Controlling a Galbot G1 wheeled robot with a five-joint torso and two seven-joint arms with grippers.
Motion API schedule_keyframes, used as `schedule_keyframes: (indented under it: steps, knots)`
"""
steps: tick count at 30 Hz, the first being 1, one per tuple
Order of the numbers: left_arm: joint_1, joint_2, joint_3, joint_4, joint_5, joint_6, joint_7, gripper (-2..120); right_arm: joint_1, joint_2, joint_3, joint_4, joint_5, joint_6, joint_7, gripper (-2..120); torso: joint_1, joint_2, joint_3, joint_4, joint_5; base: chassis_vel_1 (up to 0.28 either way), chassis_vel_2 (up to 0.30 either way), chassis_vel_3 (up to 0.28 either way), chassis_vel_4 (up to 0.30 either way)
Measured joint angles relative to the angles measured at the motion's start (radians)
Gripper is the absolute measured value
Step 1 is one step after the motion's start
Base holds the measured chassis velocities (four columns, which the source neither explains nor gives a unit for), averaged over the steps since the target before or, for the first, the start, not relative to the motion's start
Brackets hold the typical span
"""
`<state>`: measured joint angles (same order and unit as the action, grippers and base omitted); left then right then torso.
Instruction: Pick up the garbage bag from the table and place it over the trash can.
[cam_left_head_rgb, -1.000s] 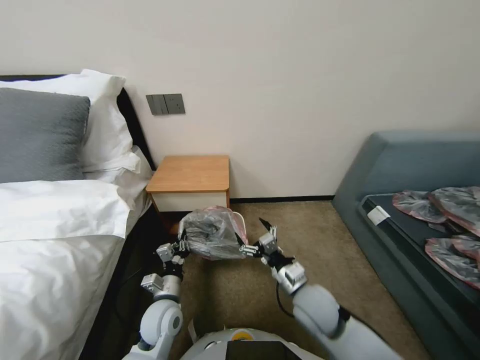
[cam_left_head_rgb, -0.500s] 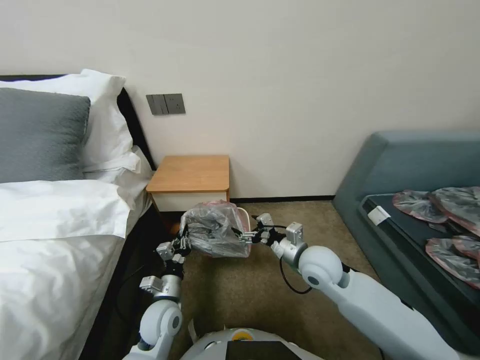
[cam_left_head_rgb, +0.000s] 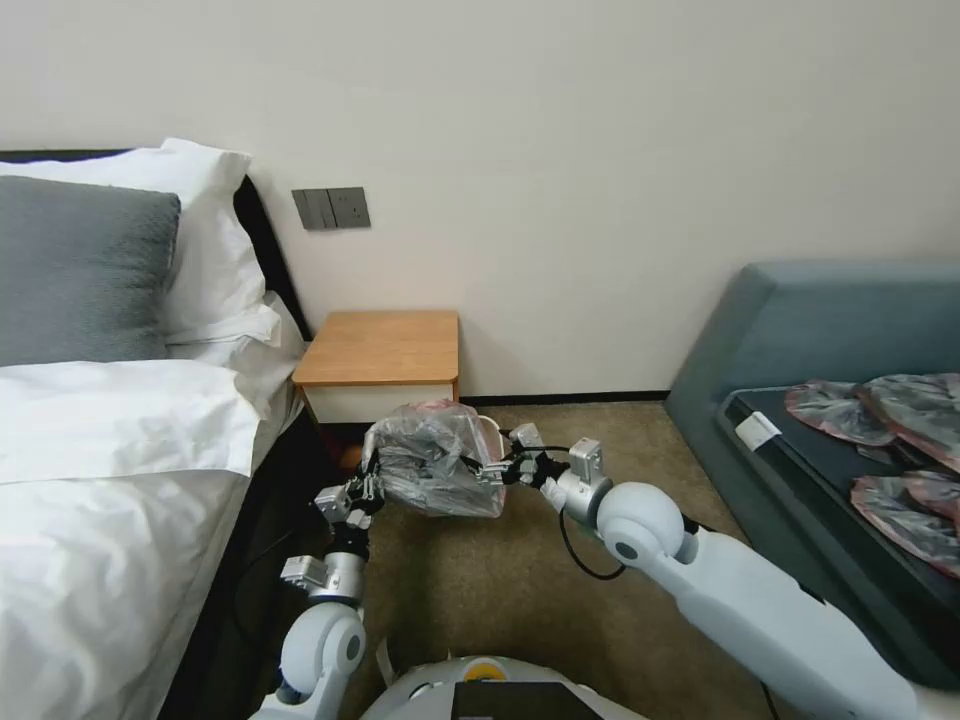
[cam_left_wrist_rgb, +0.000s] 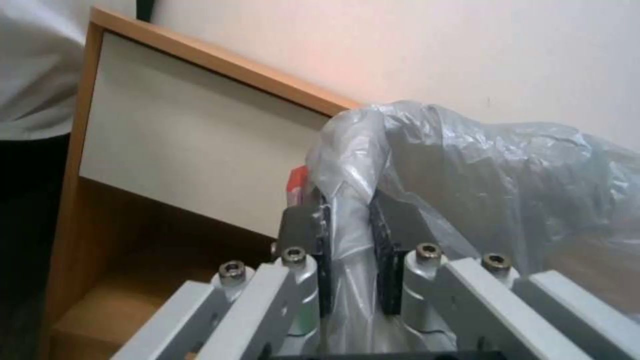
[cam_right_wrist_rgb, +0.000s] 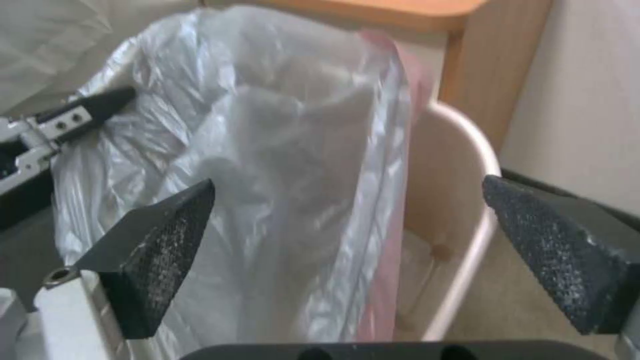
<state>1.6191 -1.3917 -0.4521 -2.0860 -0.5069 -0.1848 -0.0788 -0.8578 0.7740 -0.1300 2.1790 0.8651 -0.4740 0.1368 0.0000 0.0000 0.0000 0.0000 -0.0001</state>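
At frame centre, the crinkly translucent grey garbage bag (cam_left_head_rgb: 435, 470) hangs over the cream plastic trash can (cam_right_wrist_rgb: 460, 200). The left gripper (cam_left_wrist_rgb: 350, 235) pinches its edge; the right gripper (cam_right_wrist_rgb: 347, 250) is spread wide beside it.

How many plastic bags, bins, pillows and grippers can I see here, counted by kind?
Plastic bags: 4: the garbage bag and three bags on the sofa
Bins: 1, the trash can
Pillows: 2, grey pillow, white pillow
Grippers: 2, left gripper, right gripper
Total: 9
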Motion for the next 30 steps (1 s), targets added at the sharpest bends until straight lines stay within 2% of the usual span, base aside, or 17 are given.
schedule_keyframes:
  steps: [5,9,12,21,30]
  knots:
    - [0.003,-0.003,0.001,-0.003,0.003,-0.002,0.0,11,0.013,0.003,-0.016,-0.001,0.036,0.005,0.006,100,0.0,0.0,0.0,-0.0001,0.0001,0.0,0.0,0.0,0.0]
    - [0.005,-0.003,0.0,-0.004,0.004,-0.004,0.0,11,0.006,0.017,-0.016,-0.002,0.142,0.038,0.031,100,0.0,0.0,0.0,-0.0001,0.0,0.0,0.0,0.0,0.0]
    - [0.008,-0.003,-0.001,-0.007,0.005,-0.005,0.0,11,-0.002,0.047,-0.005,-0.004,0.277,0.079,0.073,100,0.0,0.0,0.0,0.0,0.0,0.0,0.0,0.0,0.0]
    - [0.008,-0.002,-0.002,-0.015,0.004,-0.005,0.0,11,-0.043,0.071,0.018,-0.014,0.306,0.095,0.086,100,0.0,0.0,0.0,-0.0001,0.0001,0.0,0.0,0.0,0.0]
    - [0.009,0.005,-0.007,-0.016,-0.002,-0.008,-0.002,11,-0.109,0.111,0.063,-0.028,0.276,0.13,0.06,100,0.0,0.0,0.0,-0.0001,0.0,0.0,0.0,0.0,0.0]
